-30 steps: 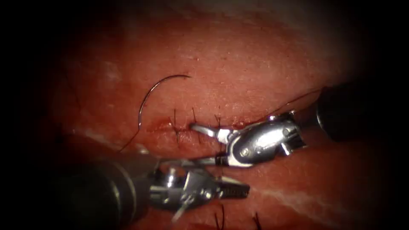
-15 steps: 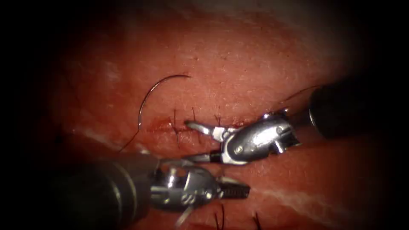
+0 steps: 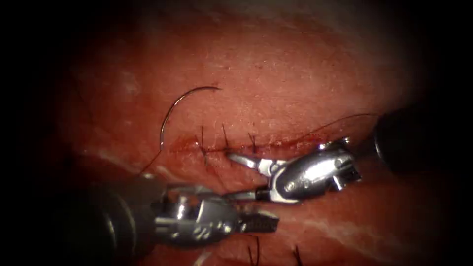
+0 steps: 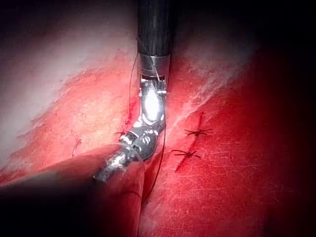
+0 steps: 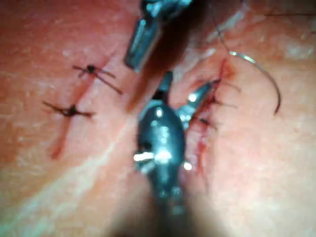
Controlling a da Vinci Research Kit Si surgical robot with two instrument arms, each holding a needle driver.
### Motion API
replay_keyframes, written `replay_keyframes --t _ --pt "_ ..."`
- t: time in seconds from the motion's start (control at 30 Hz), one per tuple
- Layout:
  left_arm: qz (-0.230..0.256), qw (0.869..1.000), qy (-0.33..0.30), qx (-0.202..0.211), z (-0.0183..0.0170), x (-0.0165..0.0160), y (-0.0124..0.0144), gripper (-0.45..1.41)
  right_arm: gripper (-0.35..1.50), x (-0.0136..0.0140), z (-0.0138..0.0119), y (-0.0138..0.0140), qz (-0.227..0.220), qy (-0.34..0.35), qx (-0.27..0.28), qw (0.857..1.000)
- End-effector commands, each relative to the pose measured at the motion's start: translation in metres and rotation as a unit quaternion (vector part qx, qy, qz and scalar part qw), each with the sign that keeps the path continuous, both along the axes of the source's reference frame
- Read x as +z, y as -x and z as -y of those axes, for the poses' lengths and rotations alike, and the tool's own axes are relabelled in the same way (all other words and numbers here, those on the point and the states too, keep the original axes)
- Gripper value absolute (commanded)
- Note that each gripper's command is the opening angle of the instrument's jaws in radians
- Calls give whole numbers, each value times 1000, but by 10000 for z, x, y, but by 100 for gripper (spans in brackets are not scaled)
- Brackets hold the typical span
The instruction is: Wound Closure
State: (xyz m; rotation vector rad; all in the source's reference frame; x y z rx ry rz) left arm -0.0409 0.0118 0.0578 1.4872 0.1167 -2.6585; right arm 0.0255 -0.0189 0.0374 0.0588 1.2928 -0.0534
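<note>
Your right tool (image 3: 241,177) had its jaws spread wide and held nothing, one tip at the cut (image 3: 256,147), the other pointing toward your left tool (image 3: 263,224). Your left tool's jaws were pressed together, empty, at 6 o'clock of the stitches (image 3: 224,143). The needle (image 3: 172,111) lay free on the tissue (image 3: 276,74) at 10 o'clock of the cut, its thread (image 3: 340,120) trailing off toward 7 o'clock.

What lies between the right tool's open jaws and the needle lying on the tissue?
In the endoscope view, the stitched cut with red fluid separates the right tool from the needle.
</note>
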Motion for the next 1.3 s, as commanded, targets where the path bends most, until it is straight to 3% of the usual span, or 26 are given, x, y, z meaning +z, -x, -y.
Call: replay_keyframes --t 0.03,0.17,0.23,0.37,0.5,0.63,0.77,0.83,0.9,0.93,0.97,1.13,1.3 --pt "1 1000 0 -1 4 7 6 -45 116 1 16 4 -1 -3 1 1000" --pt "-22 999 -5 -26 -34 -1 -55 -45 118 -11 23 30 -3 -5 26 1000" --pt "-25 999 -7 -28 -40 1 -63 -45 118 -11 22 33 -2 -4 29 1000" --pt "-59 997 -7 -59 -79 45 -113 -45 116 -5 18 42 3 -6 47 999" --pt "-71 995 -12 -73 -99 77 -130 -45 116 -5 18 43 2 -6 53 999" --pt "-86 991 -20 -96 -126 135 -148 -45 116 -8 21 42 -3 -8 58 998" --pt "-93 989 -33 -114 -134 163 -156 -38 116 -10 22 42 -4 -7 59 998" --pt "-98 984 -57 -137 -137 183 -163 7 116 -10 23 43 -3 -7 60 998" --pt "-104 972 -105 -182 -138 207 -173 71 116 -9 24 43 -4 -6 61 998" --pt "-104 972 -105 -182 -138 207 -173 71 116 -9 24 43 -4 -6 61 998" --pt "-110 966 -123 -198 -138 218 -178 93 116 -9 23 43 -5 -9 63 998" --pt "-121 960 -136 -211 -140 227 -186 106 116 -7 23 44 -9 -8 68 998" --pt "-127 957 -144 -219 -142 207 -193 108 116 -4 29 45 -9 -8 70 998"
